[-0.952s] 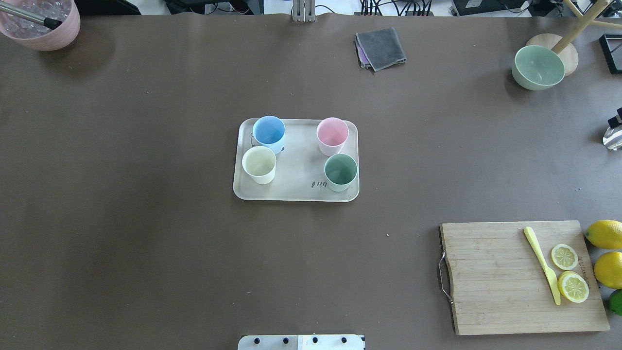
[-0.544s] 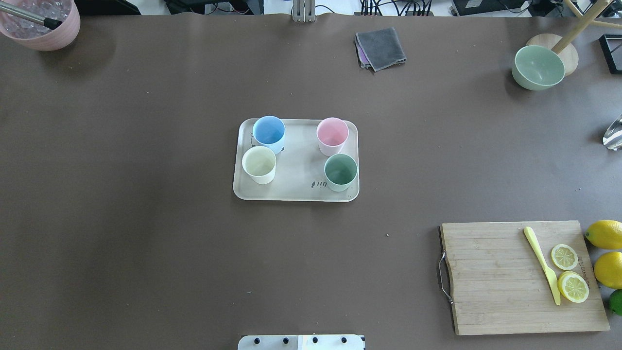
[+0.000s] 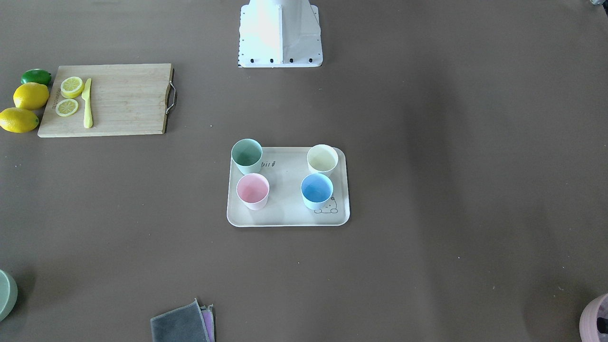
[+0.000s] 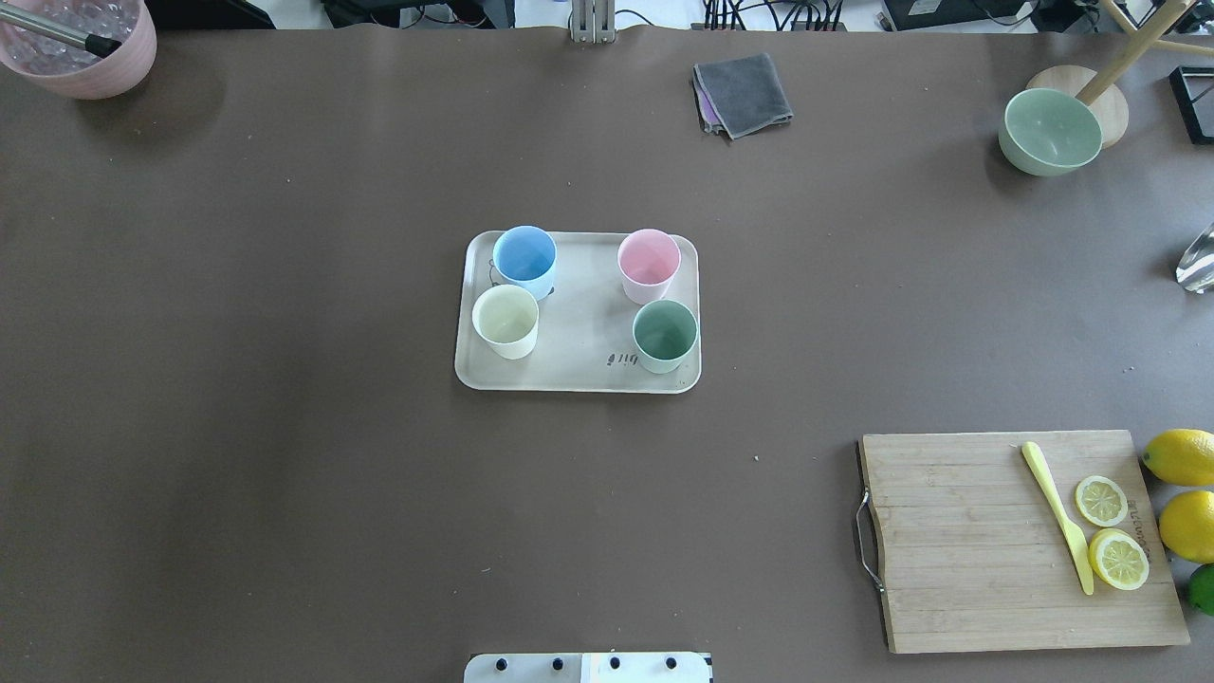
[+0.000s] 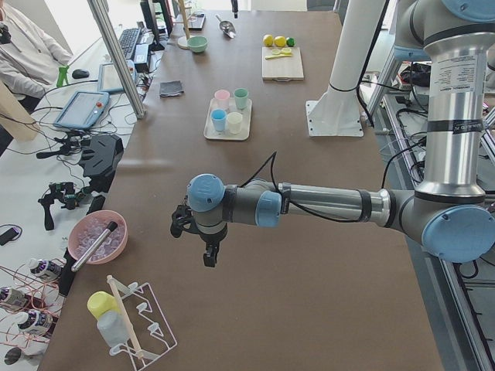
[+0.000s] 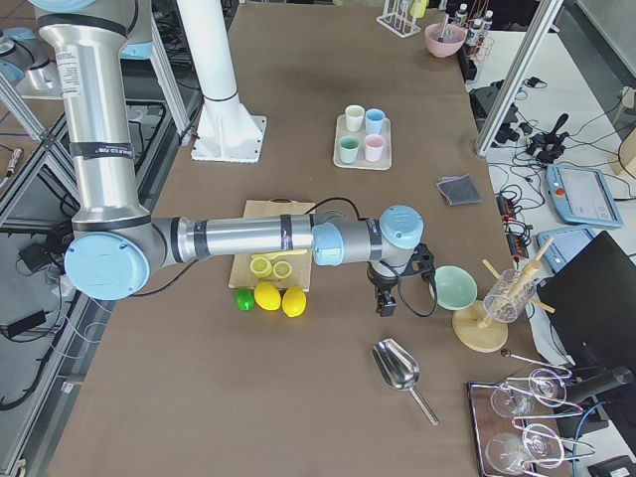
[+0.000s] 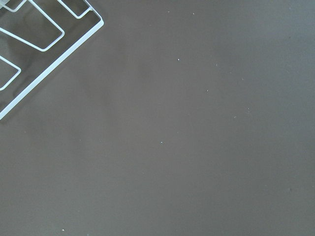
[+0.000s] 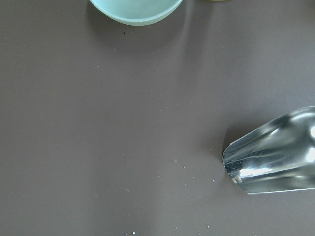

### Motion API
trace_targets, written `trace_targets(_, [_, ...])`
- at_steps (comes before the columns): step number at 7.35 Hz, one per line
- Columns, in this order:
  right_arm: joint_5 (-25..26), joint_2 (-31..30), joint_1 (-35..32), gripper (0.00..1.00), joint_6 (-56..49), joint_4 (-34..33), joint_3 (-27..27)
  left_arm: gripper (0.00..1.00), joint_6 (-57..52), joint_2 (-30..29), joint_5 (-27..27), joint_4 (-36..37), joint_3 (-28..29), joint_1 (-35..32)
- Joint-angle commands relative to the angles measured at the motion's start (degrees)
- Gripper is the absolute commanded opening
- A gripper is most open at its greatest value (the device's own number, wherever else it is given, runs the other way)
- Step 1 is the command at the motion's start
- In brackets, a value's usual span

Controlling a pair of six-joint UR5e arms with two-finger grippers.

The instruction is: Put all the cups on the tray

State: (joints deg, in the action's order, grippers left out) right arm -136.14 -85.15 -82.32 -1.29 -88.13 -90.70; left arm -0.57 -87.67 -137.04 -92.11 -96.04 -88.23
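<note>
Already the blue cup (image 4: 524, 256), pink cup (image 4: 649, 258), green cup (image 4: 665, 332) and cream cup (image 4: 505, 318) stand upright on the tray (image 4: 579, 323), at 10, 2, 4 and 8 o'clock from overhead, centred on the counter (image 4: 285, 427). The left tool (image 5: 209, 251) and right tool (image 6: 386, 298) hang well away; how far either is open I cannot tell. The likely risk is a needless further reach clipping the green cup, nearest the tray's edge.

The left arm (image 5: 325, 205) and right arm (image 6: 238, 237) are silver-grey tubes with pale-blue joint caps (image 5: 206, 192) and black cables (image 5: 275, 164).
</note>
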Motion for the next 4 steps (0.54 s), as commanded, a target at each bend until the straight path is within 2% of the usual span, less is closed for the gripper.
trace_targets(1, [0.0,0.1,0.1,1.00,0.0,-0.2,-0.3,0.98,-0.1,0.0,0.0,-0.2,-0.2,-0.1])
trace_targets(4, [0.0,-0.2,0.1,1.00,0.0,-0.2,-1.0,0.98,-0.1,0.1,0.0,-0.2,-0.1,0.0])
